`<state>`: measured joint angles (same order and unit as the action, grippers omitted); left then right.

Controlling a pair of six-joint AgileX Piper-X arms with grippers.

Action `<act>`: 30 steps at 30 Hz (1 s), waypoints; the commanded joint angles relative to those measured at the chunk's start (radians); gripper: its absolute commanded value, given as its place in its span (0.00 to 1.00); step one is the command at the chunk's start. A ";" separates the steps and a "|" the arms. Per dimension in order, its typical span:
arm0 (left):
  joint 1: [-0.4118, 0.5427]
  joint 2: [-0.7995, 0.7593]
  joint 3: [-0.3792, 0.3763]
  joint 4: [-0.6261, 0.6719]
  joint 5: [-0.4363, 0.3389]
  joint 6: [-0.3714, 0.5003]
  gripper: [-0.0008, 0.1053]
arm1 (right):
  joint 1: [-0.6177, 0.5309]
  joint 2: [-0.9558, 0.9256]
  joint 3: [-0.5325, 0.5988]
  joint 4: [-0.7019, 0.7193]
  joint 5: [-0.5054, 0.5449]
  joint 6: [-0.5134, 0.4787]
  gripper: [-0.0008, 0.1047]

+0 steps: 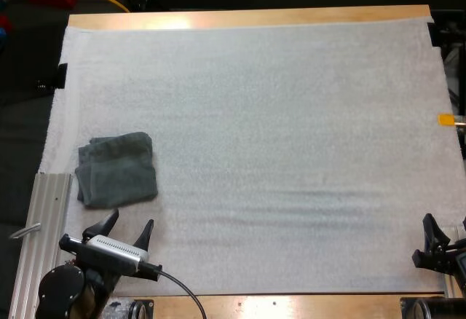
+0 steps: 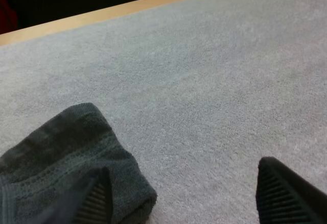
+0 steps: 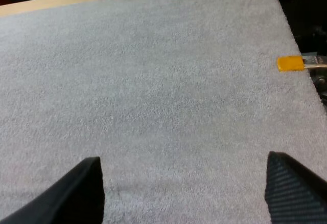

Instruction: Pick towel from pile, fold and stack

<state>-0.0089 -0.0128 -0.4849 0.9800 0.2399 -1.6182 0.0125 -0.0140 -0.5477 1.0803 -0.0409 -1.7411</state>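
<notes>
Hovering open and empty, the left jaws sit just short of the folded towel [image 1: 116, 169] by the worktop's [image 1: 255, 19] near-left corner. The right jaws stand open at the near-right corner. Folding looks done, and the next move probably calls for another towel.

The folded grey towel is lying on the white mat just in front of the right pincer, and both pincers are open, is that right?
Not quite. The folded grey towel lies on the white mat just in front of the left pincer, not the right pincer, as the high view shows. Both pincers are open.
</notes>
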 commanded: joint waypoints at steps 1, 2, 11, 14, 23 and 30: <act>0.001 -0.139 -0.005 -0.013 0.001 -0.006 0.56 | -0.010 -0.038 -0.001 -0.008 0.000 -0.004 0.62; 0.001 -0.139 -0.005 -0.013 0.001 -0.006 0.56 | -0.012 -0.038 -0.001 -0.008 0.000 -0.004 0.62; -0.071 -0.139 -0.005 -0.013 0.001 -0.006 0.56 | -0.021 -0.038 -0.001 -0.008 0.000 -0.004 0.62; -0.075 -0.139 -0.005 -0.013 0.001 -0.006 0.56 | -0.021 -0.038 -0.001 -0.008 0.000 -0.004 0.62; -0.075 -0.139 -0.005 -0.013 0.001 -0.006 0.56 | -0.021 -0.038 -0.001 -0.008 0.000 -0.004 0.62; -0.075 -0.139 -0.005 -0.013 0.001 -0.006 0.56 | -0.021 -0.038 -0.001 -0.008 0.000 -0.004 0.62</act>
<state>-0.0799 -0.0128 -0.4849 0.9800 0.2399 -1.6182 -0.0020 -0.0140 -0.5477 1.0803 -0.0409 -1.7411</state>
